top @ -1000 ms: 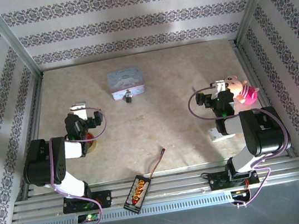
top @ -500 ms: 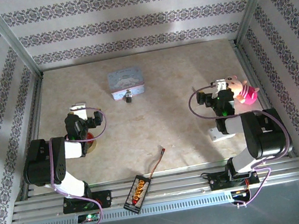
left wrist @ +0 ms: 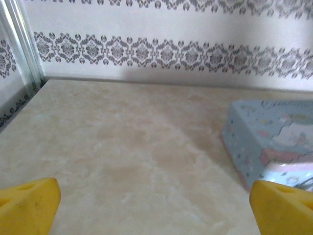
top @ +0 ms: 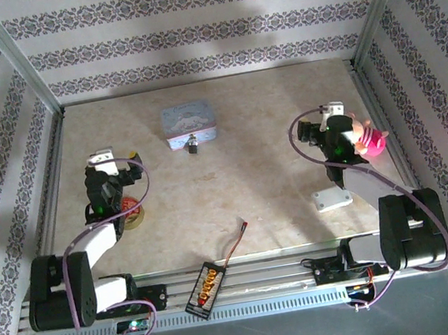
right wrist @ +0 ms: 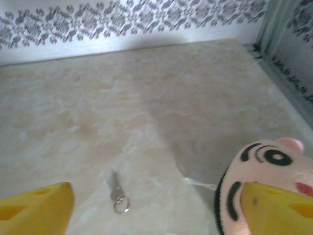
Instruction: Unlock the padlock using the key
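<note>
The tiny dark padlock (top: 192, 147) lies just in front of the pale-blue tin (top: 190, 124) at the back middle of the table. In the left wrist view the tin (left wrist: 268, 142) stands to the right, ahead of my left gripper (left wrist: 154, 201), whose yellow fingertips (left wrist: 29, 205) are wide apart over bare table. The small silver key (right wrist: 116, 192) with its ring lies flat on the table between and just ahead of my right gripper's (right wrist: 156, 201) yellow fingers (right wrist: 36, 209), which stand open. From above, the left gripper (top: 103, 162) is left of the tin and the right gripper (top: 331, 114) is far right.
A pink plush pig (top: 367, 139) sits right beside the right gripper, against its right finger (right wrist: 276, 208). A white block (top: 330, 199) lies near the right arm, a red-and-yellow roll (top: 131, 213) near the left arm. A black board with a wire (top: 206, 286) rests at the front edge.
Both arms have unfolded and reached away from their bases. The left gripper moved back and left, the right gripper moved back toward the pig. Padlock and tin have not moved.
</note>
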`<action>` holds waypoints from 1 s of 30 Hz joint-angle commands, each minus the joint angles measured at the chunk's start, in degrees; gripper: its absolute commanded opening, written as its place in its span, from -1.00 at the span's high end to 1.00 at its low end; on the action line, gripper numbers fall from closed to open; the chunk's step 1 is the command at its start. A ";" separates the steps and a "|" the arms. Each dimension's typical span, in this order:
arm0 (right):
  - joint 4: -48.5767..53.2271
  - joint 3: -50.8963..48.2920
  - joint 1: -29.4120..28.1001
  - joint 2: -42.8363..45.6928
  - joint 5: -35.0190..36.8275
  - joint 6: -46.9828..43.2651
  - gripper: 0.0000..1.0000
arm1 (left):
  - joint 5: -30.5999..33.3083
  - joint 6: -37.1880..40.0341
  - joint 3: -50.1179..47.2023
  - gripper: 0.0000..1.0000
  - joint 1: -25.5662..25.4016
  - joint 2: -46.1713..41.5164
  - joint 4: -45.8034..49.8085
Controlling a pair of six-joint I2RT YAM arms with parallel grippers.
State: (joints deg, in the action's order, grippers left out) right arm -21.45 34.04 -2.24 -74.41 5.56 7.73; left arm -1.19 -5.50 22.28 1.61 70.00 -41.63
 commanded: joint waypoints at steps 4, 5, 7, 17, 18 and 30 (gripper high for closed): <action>17.89 8.76 -5.49 -2.88 3.10 6.49 -0.31 | -2.00 -13.31 4.17 -0.99 0.59 -3.88 10.59; 19.47 9.87 -6.06 -3.78 3.47 7.96 -0.26 | -2.10 -15.16 4.72 -0.99 0.56 -4.32 12.04; 22.06 11.89 -6.37 -5.49 3.18 10.76 -0.20 | -2.29 -17.61 5.93 -0.99 0.56 -5.19 14.45; 34.42 22.71 -6.07 -17.41 0.96 13.96 -0.14 | -5.25 -22.70 7.94 -0.99 0.59 -8.21 18.56; 35.60 23.94 -5.81 -18.83 0.80 14.09 -0.14 | -5.53 -23.01 7.87 -0.99 0.51 -8.00 18.51; 45.09 37.03 -3.03 -32.35 -4.00 14.07 -0.04 | -6.91 -24.74 7.52 -0.99 0.59 -6.54 18.16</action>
State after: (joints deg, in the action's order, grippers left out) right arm 19.22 68.27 -5.34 -104.92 2.70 21.15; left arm -7.31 -29.04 29.08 1.63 63.18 -23.92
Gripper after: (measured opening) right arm 0.525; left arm 0.993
